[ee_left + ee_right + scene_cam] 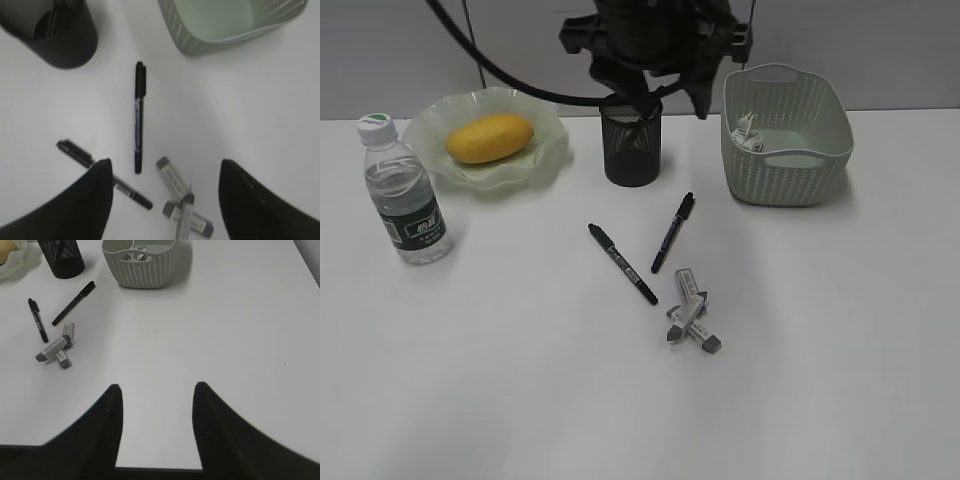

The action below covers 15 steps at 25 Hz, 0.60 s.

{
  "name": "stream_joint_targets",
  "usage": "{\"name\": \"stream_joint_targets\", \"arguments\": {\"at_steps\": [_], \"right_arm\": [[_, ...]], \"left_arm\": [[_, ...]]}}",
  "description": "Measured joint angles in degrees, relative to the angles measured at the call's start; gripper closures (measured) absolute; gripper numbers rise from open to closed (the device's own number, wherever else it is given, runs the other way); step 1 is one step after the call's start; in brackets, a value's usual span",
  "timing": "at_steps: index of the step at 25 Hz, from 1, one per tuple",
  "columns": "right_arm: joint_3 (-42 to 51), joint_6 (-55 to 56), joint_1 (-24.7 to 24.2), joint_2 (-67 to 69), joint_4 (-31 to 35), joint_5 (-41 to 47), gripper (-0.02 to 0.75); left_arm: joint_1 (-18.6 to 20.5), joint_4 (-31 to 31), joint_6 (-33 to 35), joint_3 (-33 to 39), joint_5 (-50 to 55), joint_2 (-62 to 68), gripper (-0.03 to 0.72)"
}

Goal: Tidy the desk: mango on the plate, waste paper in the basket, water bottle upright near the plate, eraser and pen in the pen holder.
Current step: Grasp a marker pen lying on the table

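Note:
The mango [490,138] lies on the plate [548,152] at the back left. The water bottle [405,195] stands upright beside the plate. The waste paper [747,132] lies in the basket [785,150]. Two black pens [622,263] [673,232] and a small pile of grey-ended erasers [692,318] lie on the desk in front of the pen holder [632,145]. My left gripper [655,90] hangs open and empty high over the pen holder; its view shows the pens [138,120] and erasers [182,205] between the jaws [165,162]. My right gripper [157,385] is open and empty.
The right wrist view shows the desk's near edge [160,469] just below the jaws, with the basket [142,267] and the pen holder [62,260] far off. Black cables hang at the back left [470,50].

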Motion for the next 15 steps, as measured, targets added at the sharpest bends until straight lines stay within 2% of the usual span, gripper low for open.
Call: {"name": "stream_joint_targets", "arguments": {"at_steps": [4, 7, 15], "right_arm": [[0.00, 0.00, 0.00, 0.00, 0.00, 0.00, 0.363], [0.00, 0.00, 0.00, 0.00, 0.00, 0.00, 0.363], [0.00, 0.00, 0.00, 0.00, 0.00, 0.00, 0.363]], "left_arm": [[-0.20, 0.39, 1.94, -11.87, 0.25, 8.96, 0.125], [-0.20, 1.07, 2.30, -16.63, 0.25, 13.67, 0.076], [-0.20, 3.65, 4.49, -18.52, 0.51, 20.44, 0.064]]}}
